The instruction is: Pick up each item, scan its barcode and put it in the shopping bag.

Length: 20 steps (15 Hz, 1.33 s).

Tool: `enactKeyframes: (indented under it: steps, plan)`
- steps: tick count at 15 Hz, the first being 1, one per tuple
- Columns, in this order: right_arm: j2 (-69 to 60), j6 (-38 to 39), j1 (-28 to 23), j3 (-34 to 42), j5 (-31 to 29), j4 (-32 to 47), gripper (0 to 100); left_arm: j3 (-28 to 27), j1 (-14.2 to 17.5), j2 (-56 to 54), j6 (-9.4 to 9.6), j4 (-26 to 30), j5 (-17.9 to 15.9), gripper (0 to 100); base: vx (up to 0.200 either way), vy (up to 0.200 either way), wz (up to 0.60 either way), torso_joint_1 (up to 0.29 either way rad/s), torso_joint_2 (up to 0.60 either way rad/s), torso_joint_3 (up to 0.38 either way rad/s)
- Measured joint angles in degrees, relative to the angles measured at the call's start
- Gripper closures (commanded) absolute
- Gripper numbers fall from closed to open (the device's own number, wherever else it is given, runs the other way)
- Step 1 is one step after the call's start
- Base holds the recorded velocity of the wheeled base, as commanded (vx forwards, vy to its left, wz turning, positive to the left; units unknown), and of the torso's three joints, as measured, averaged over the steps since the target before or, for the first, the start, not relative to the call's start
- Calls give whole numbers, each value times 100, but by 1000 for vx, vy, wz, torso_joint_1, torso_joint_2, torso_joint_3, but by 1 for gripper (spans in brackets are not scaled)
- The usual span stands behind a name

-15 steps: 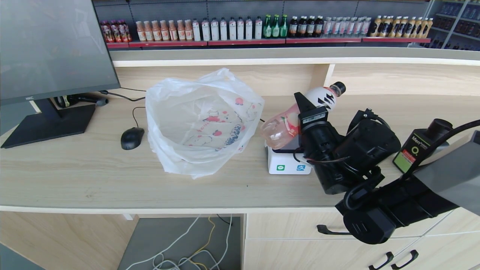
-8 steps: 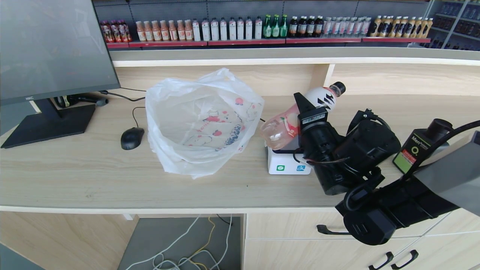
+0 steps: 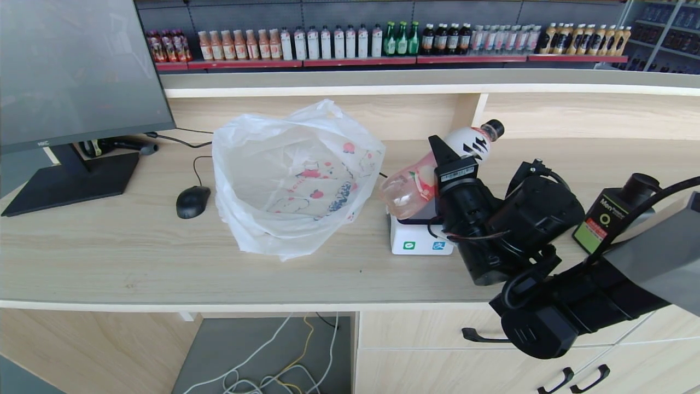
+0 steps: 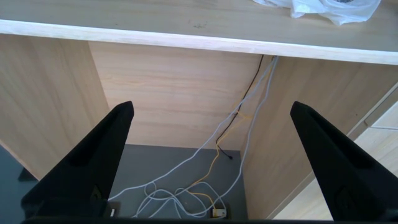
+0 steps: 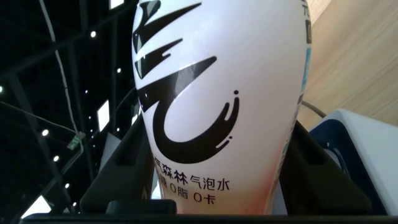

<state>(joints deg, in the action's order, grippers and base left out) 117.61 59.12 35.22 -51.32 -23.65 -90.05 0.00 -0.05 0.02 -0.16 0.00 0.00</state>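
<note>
My right gripper (image 3: pixel 440 164) is shut on a pink drink bottle (image 3: pixel 418 181) with a white label and black cap. The bottle lies tilted just above the white barcode scanner (image 3: pixel 415 238) on the counter, cap pointing away and to the right. Up close in the right wrist view the bottle's white label (image 5: pixel 211 106) sits between the black fingers, with the scanner's corner (image 5: pixel 364 149) beside it. The open white plastic shopping bag (image 3: pixel 292 175) stands left of the scanner. A dark green bottle (image 3: pixel 612 219) stands at the right. My left gripper (image 4: pixel 211 162) hangs open below the counter edge, over floor cables.
A monitor (image 3: pixel 71 82) on its stand fills the counter's far left, with a black mouse (image 3: pixel 192 201) beside the bag. A raised wooden ledge (image 3: pixel 383 87) runs behind the counter. Drawers with black handles (image 3: pixel 569 377) sit below right. Cables (image 4: pixel 199 186) lie on the floor under the counter.
</note>
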Motion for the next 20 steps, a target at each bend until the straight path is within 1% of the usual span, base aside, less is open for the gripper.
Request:
enactKeyframes:
  steps: [5,9,14,17,20]
  plan:
    - [-24,-48,6,0,-7,20,100,0,2,-2,0,0,0,0,0,0,0,0,0,0]
    - [-265,-382,133,11,-2,77,100,0,5,0,0,0,0,0,0,0,0,0,0,0]
    - [-891,-1495,651,-5,127,17,100,0,0,0,0,0,0,0,0,0,0,0,0,0]
    - [-1329,-2321,1012,-7,502,11,100,0,2,0,0,2,0,0,0,0,0,0,0,0]
    - [-1723,-2989,1368,44,736,2,100,0,2,0,0,0,0,0,0,0,0,0,0,0]
